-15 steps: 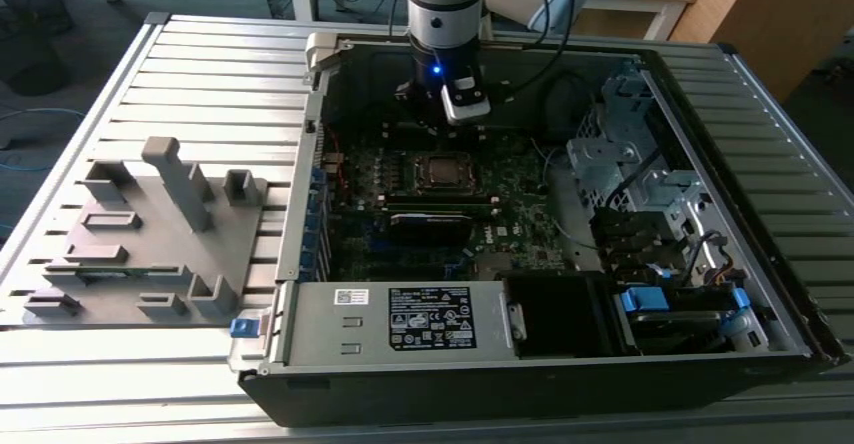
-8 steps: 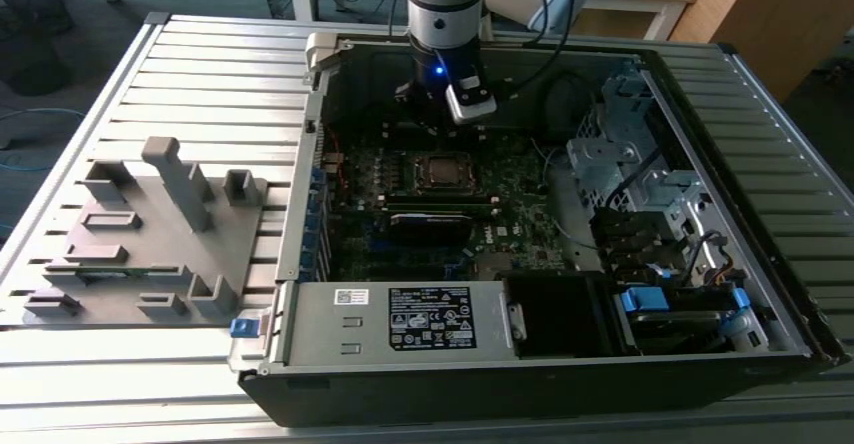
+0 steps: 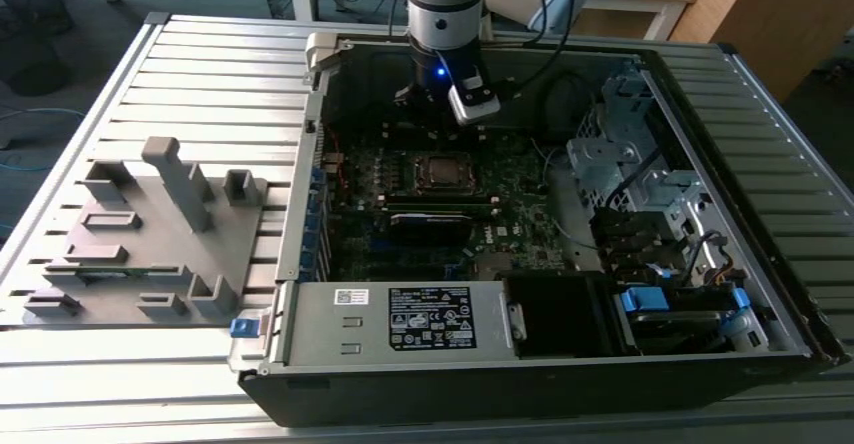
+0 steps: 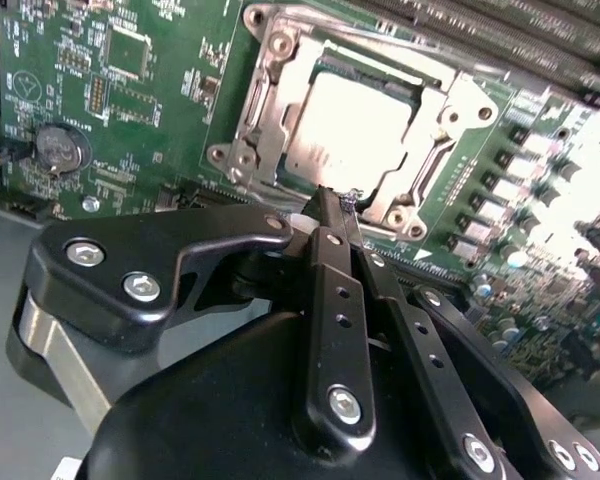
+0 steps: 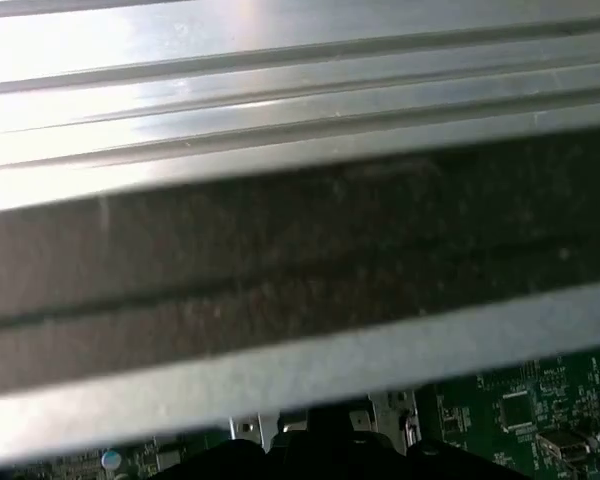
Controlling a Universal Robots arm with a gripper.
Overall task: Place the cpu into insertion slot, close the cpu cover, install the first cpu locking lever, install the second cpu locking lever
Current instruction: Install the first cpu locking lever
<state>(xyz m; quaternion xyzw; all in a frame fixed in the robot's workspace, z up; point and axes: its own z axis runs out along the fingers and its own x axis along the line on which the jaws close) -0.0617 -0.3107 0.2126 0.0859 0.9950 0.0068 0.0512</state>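
Gripper: the black metal two-finger gripper [image 4: 335,215] hangs inside the open computer case, just beside the socket; its jaws are pressed together, holding nothing, seemingly to work as one narrow pushing tip.
Cpu: the flat square chip with a dull grey top [image 4: 355,130] lies seated in the socket on the green motherboard [image 4: 130,90].
Cpu cover: the thin silvery metal frame with a large window [image 4: 270,105] lies flat around the chip, apparently closed.
Case: dark sheet-metal walls [image 3: 534,384] on a ribbed aluminium table [image 3: 200,74].
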